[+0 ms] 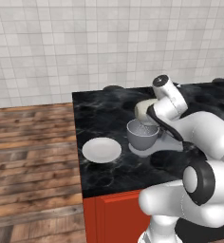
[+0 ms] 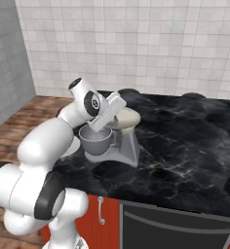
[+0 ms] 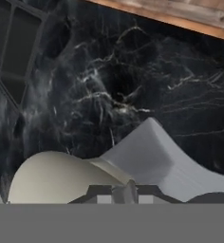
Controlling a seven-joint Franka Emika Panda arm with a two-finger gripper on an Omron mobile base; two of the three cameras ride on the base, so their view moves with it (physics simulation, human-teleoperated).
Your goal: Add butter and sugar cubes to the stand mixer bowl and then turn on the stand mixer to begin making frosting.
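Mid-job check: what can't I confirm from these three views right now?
- Contents of the stand mixer bowl: left base view, too small and the whisk hangs over it; right base view, the arm crosses it.
- Gripper: hand view, fingertips cut off at the bottom edge, so grip unclear.
- Stand mixer controls: too small in both base views.
- White plate: looks bare.
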